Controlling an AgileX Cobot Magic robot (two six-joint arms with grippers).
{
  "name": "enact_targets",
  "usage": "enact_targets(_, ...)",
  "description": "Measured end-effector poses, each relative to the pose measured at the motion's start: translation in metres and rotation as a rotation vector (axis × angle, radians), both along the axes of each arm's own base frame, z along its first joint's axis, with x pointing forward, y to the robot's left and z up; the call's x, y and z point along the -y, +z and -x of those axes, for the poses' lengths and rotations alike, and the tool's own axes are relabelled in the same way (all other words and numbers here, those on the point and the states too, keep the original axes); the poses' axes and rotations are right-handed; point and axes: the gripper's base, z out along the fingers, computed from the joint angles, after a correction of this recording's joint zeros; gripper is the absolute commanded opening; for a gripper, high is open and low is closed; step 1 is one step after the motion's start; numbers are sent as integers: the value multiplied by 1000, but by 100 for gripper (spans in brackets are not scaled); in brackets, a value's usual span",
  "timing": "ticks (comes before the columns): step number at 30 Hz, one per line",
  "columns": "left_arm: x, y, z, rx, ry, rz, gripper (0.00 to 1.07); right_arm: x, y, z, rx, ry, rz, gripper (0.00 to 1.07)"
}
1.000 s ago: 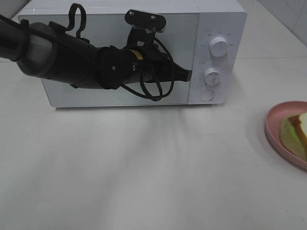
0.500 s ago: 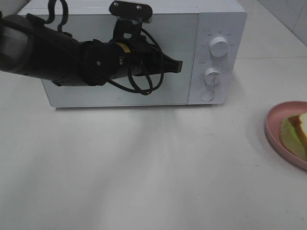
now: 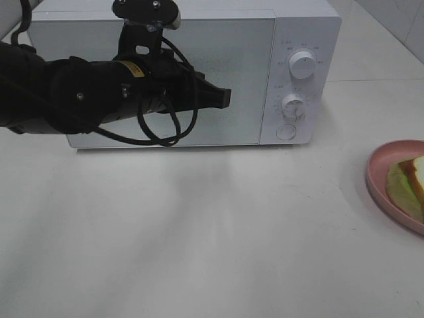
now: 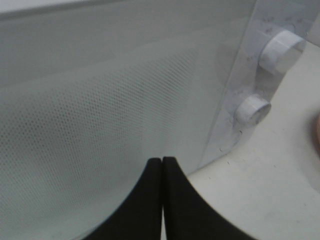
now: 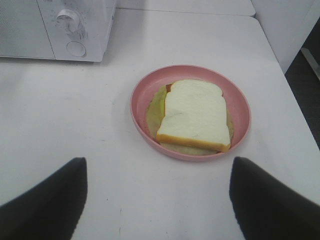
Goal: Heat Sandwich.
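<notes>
The sandwich (image 5: pixel 195 115), white bread over pale green lettuce, lies on a round pink plate (image 5: pixel 137 100) at the table's right edge; the exterior view cuts both off, the sandwich (image 3: pixel 412 180) and the plate (image 3: pixel 379 173). My right gripper (image 5: pixel 157 167) hovers open just short of the plate, one finger to each side and nothing between them. It is out of the exterior view. The white microwave (image 3: pixel 301 26) stands at the back with its door (image 4: pixel 100 100) closed. My left gripper (image 3: pixel 225 98) is shut and empty, its tips (image 4: pixel 162 162) close to the door glass.
The microwave's panel carries two knobs (image 3: pixel 303 64) (image 3: pixel 292 105) and a round button (image 3: pixel 286 131). The left arm's black body and cables (image 3: pixel 99 93) cover the left half of the door. The white table (image 3: pixel 212 232) spreads in front; its right edge lies just past the plate.
The left arm has slid left across the microwave door, away from the control panel, its gripper still shut. The plate and sandwich have not moved.
</notes>
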Motion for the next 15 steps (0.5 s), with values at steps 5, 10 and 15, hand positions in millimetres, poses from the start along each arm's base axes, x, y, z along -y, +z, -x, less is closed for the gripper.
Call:
enact_targets(5,-5,6,15,-112,-55,-41,73,0,0,0,0,0,0,76)
enact_targets(10,-10,12,32,-252,-128,-96,98,0,0,0,0,0,0,76)
enact_targets(15,-17,20,50,-351,-220,-194,98,0,0,0,0,0,0,76)
